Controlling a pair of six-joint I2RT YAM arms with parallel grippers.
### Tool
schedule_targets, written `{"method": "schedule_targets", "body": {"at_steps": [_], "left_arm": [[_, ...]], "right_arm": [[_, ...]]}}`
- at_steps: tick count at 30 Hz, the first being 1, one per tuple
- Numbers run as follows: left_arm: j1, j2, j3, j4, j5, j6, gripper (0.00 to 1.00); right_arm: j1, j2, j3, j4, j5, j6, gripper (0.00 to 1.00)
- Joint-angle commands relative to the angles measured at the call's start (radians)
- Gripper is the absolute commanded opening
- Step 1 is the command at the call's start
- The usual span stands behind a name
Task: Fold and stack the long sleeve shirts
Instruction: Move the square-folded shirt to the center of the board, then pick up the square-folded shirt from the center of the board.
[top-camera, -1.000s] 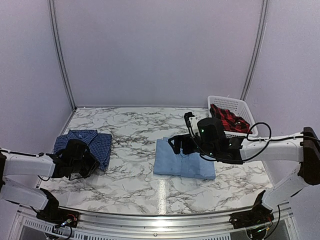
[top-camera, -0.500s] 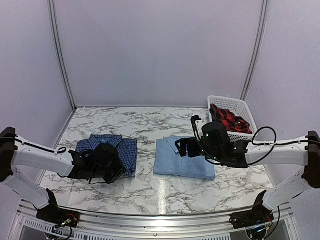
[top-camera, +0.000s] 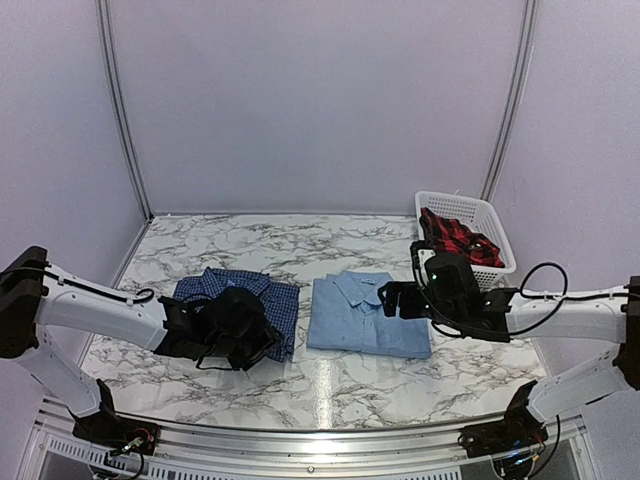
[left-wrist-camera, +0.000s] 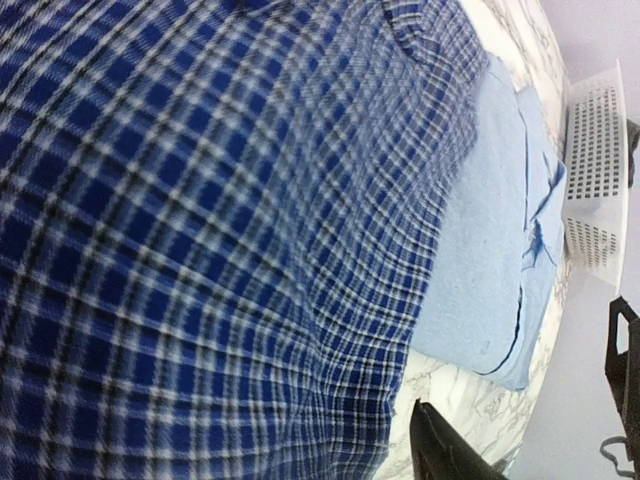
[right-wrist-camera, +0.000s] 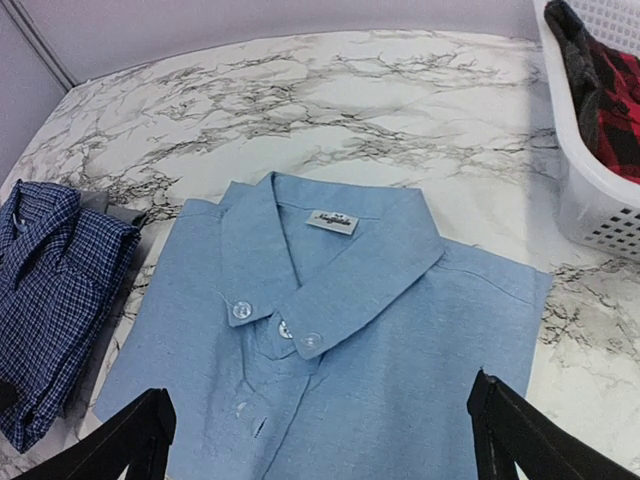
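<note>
One light blue shirt (top-camera: 355, 318), two dark checked shirts (top-camera: 282, 300), one basket (top-camera: 478, 207).

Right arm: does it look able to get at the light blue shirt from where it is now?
Likely yes. The right fingers stand open just above the light blue shirt, whose top is bare. The blue checked shirt lies off to one side, the basket to the other.

A robotics lab booth: plain pale wall panels (top-camera: 320, 100) enclose a marble-patterned table (top-camera: 300, 375); metal rail (top-camera: 300, 447) at six o'clock, left arm (top-camera: 100, 312) at seven, right arm (top-camera: 570, 310) at five.
</note>
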Motion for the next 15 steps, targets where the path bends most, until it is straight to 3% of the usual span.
{"method": "schedule_targets", "body": {"at_steps": [1,8,15], "left_arm": [[-0.017,-0.081,0.091,-0.17,-0.008,0.151,0.6],[-0.02,-0.214,0.152,-0.351,0.016,0.362,0.67],[-0.029,-0.246,0.204,-0.361,0.122,0.507,0.73]], "right_arm": [[-0.046,-0.059,-0.02,-0.013,-0.022,0.032,0.98],[-0.114,-0.105,-0.026,-0.092,-0.09,0.024,0.97],[-0.174,-0.134,-0.061,-0.119,-0.124,0.034,0.95]]}}
